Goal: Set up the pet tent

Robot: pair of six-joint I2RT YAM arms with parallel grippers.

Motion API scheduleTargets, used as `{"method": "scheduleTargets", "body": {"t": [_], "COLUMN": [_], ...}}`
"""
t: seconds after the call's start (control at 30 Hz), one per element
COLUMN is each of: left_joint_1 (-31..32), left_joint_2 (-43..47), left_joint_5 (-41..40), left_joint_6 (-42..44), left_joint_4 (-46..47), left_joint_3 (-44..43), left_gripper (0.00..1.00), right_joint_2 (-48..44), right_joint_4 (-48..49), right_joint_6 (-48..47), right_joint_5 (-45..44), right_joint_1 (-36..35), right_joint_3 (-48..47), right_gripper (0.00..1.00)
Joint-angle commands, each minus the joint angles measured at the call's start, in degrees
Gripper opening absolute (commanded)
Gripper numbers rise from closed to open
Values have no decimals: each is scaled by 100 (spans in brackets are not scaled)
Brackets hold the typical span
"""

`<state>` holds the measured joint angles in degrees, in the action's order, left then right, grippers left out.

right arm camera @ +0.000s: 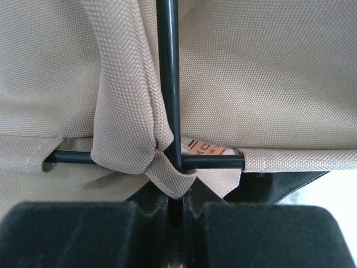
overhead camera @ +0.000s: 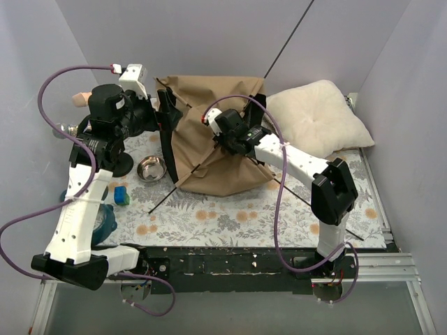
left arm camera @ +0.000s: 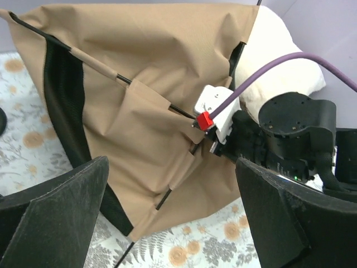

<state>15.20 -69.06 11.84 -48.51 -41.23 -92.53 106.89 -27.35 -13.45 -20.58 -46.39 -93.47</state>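
Two arm bases [overhead camera: 91, 269] sit closest, at the near edge of the bench [overhead camera: 230, 259]. A flowery cloth [overhead camera: 223, 216] covers the bench top. L arm [overhead camera: 75, 216] goes up the left side. Next to it lie a small blue thing [overhead camera: 121, 195] & a shiny metal bowl [overhead camera: 151, 168]. L tool [left arm camera: 172, 167] is up by the left edge of the tent [overhead camera: 209, 171]. Its fingers [left arm camera: 50, 212] are spread wide w/ nothing btw them. Its own cam shows the tent a bit away, not touching.

Tent is a tan lump in the back middle of the bench, close to the back wall. It is crumpled & saggy, w/ a black strip [left arm camera: 64, 106] down its left side. Thin black poles [overhead camera: 164, 199] poke out of it. One runs down-left onto the flowery cloth, one goes down-right under the R arm, & one points up to the back right corner.

R tool [right arm camera: 170, 207] is pressed on the middle of the tent. Its fingers are nearly together, w/ only a thin gap. A black pole [right arm camera: 167, 67] goes straight down into that gap, so the tool is pinching it. Just above the fingers a 2nd pole [right arm camera: 212, 162] crosses it sideways. A tan loop [right arm camera: 156, 162] wraps the crossing. A small label [right arm camera: 207, 148] peeks out next to it, letters too small to read.

Right of the tent, a cream pillow [overhead camera: 314, 118] lies in the back right corner, just beside the tent.
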Motion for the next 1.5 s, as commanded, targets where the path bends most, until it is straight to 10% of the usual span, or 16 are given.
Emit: {"method": "scheduleTargets", "body": {"t": [0.0,0.4,0.63,0.93,1.2,1.47], "left_joint_1": [-359,-589,-492,158,668,774], "left_joint_2": [24,-406,-645,76,218,-388], "left_joint_5": [890,2022,3711,3826,2992,3308], "left_joint_6": [-343,427,2405,2470,2389,6025], "left_joint_4": [-262,125,-412,932,995,887], "left_joint_3": [226,631,1130,2678,2899,2977], "left_gripper": [98,98,98,98,98,86], "right_joint_2": [42,-254,-2099,-4887,-4511,-4089], "right_joint_4": [512,-1383,-4574,-4788,-4736,-4524], "right_joint_6": [142,-921,-3326,-3200,-3427,-3673], "right_joint_5": [1097,2899,4457,4122,4528,4826], "right_joint_1": [-19,787,2879,3215,3092,3092], "right_joint_3": [-286,-1201,660,3414,4538,4847], "right_gripper": [1,80,76,75,68,57]}}
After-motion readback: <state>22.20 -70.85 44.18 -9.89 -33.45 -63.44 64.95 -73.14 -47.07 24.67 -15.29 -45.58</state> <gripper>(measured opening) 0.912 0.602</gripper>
